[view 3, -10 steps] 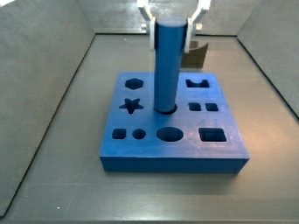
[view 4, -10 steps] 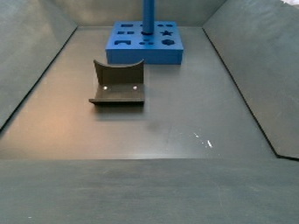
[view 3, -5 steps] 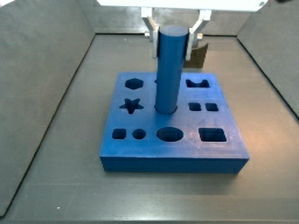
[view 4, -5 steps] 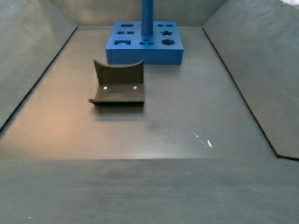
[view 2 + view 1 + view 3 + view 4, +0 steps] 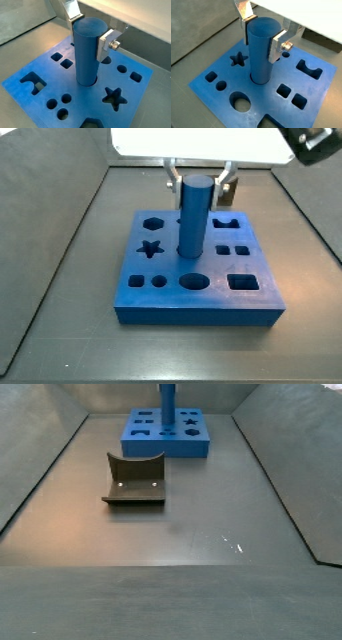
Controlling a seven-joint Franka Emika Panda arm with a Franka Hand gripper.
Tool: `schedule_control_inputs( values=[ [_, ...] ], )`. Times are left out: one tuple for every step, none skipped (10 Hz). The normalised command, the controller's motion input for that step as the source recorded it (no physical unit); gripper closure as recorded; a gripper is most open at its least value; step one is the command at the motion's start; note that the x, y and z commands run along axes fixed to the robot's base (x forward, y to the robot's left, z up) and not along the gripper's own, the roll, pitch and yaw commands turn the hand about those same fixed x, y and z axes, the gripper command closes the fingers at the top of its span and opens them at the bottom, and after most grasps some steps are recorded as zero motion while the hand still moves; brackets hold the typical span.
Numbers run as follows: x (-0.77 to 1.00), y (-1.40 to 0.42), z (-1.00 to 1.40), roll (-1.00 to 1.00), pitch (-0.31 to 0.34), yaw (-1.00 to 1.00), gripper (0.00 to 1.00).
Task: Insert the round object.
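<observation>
Partly hidden: gripper (image 5: 261, 28) around round object's (image 5: 261, 50) top, grip unclear.

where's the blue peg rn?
The blue cylinder peg stands upright in a round hole mid blue block, star hole beside it; the gripper flanks its top.

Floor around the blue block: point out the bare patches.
Bare floor spreads in front of the fixture, and either side of the blue block. Crowded only at the block's middle, where the gripper flanks the round object.
</observation>
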Motion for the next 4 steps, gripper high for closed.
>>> schedule_control_inputs(
  values=[
    [0.10, 0.00, -0.31, 0.00, 0.000, -0.03, 1.00],
    [0.09, 0.00, -0.42, 0.01, 0.000, -0.01, 1.00],
    [0.00, 0.00, -0.29, 0.00, -0.029, -0.08, 1.00],
    [0.00, 0.00, 0.00, 0.00, 0.000, 0.00, 1.00]
  ],
)
